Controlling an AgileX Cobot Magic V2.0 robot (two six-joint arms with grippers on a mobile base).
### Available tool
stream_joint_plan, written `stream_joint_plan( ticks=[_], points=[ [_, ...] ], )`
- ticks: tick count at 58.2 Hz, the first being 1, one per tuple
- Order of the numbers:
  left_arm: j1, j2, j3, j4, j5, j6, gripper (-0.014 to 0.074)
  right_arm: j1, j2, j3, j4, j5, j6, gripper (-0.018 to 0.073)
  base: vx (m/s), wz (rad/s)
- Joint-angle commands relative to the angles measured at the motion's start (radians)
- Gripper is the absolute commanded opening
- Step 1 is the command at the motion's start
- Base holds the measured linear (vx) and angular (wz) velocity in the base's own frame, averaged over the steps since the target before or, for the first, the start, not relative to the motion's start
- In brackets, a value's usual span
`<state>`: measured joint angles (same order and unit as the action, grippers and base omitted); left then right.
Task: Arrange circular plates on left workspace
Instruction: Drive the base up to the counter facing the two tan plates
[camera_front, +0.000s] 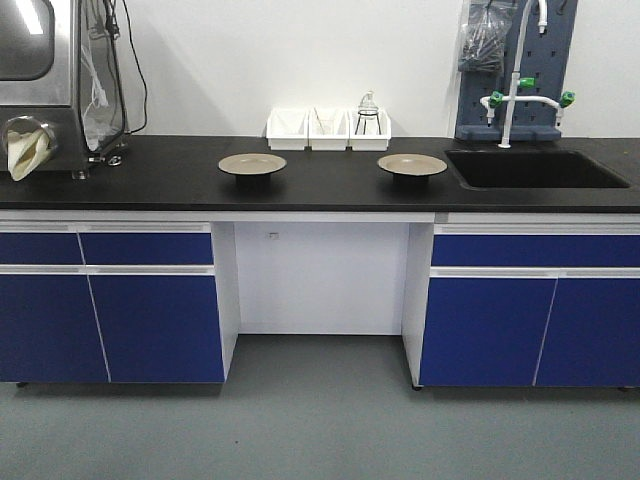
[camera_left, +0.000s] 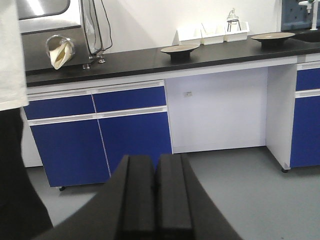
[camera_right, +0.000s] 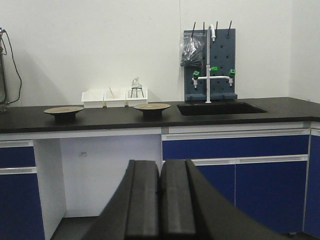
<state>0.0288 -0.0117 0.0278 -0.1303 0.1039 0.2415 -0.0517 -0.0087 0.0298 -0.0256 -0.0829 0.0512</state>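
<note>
Two round tan plates sit on the black benchtop (camera_front: 170, 175), each on a dark base. The left plate (camera_front: 252, 163) is near the middle of the bench. The right plate (camera_front: 412, 164) stands just left of the sink. Both also show in the left wrist view, the left plate (camera_left: 180, 48) and the right plate (camera_left: 273, 36), and in the right wrist view, the left plate (camera_right: 63, 110) and the right plate (camera_right: 151, 106). My left gripper (camera_left: 156, 162) is shut and empty, far from the bench, above the floor. My right gripper (camera_right: 160, 167) is likewise shut and empty.
Three white bins (camera_front: 328, 128) stand at the back wall, one with a glass flask. A recessed sink (camera_front: 535, 168) with a tap and pegboard is at the right. A steel machine (camera_front: 50, 80) stands at the far left. Blue cabinets (camera_front: 110, 310) flank a knee gap.
</note>
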Motion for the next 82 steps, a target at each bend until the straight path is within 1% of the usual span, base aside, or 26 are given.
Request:
stream_joint_plan(
  ticks=[1, 38, 82],
  points=[
    [-0.005, -0.015, 0.012, -0.001, -0.08, -0.01, 0.0002, -0.002, -0.012, 0.006, -0.013, -0.078, -0.007, 0.0, 0.19, 0.05],
    [-0.005, -0.015, 0.012, -0.001, -0.08, -0.01, 0.0002, -0.002, -0.012, 0.006, -0.013, -0.077, -0.007, 0.0, 0.27, -0.09],
    [-0.005, -0.015, 0.012, -0.001, -0.08, -0.01, 0.0002, -0.002, -0.012, 0.006, -0.013, -0.077, -0.007, 0.0, 0.47, 0.03]
  ],
)
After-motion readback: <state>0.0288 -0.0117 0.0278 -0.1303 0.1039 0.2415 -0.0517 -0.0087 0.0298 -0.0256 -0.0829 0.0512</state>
